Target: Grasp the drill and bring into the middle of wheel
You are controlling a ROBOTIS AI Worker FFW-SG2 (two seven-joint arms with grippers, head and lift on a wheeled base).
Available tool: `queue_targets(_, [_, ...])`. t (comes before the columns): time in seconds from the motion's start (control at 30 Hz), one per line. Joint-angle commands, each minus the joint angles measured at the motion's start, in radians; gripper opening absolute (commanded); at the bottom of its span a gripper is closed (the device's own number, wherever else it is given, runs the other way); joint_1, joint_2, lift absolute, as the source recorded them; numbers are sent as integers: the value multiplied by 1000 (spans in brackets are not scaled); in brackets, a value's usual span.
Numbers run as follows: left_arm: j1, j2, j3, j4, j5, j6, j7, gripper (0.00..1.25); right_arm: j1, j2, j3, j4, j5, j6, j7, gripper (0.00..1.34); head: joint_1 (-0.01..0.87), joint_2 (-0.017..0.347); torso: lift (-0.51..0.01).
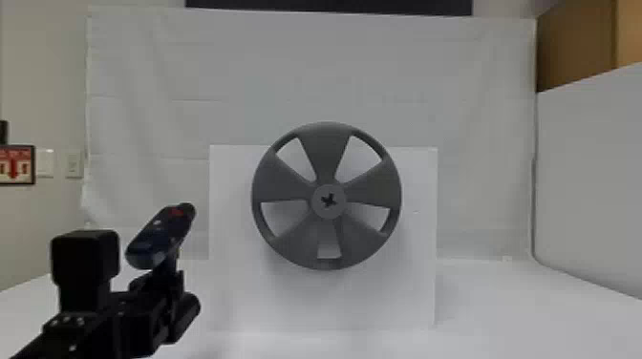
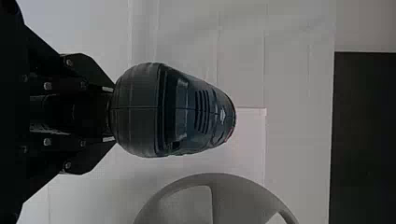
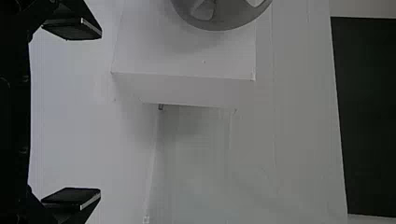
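One left tool [image 1: 166,276], in the head view, holds the drill [image 1: 160,235] between eight and nine o'clock from the gray wheel [image 1: 326,191]. Left wrist view: the drill is gripped. Right wrist view: the right tool [image 3: 91,114] is spread wide.

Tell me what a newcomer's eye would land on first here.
Probably the big, five-spoked wheel, in the middle of the head view at the front of the white box. Next, the drill, held up in the left gripper, to the wheel's left.
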Motion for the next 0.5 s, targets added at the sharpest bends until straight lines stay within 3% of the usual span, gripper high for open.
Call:
queue_targets(0.0, [0, 4, -9, -85, 24, 98, -6, 23, -1, 0, -1, 0, 1, 2, 0, 1226, 0, 0, -406])
queue_targets(0.47, [-20, 21, -87, -159, 114, 171, -6, 23, -3, -2, -4, -2, 4, 7, 0, 1226, 0, 0, -406])
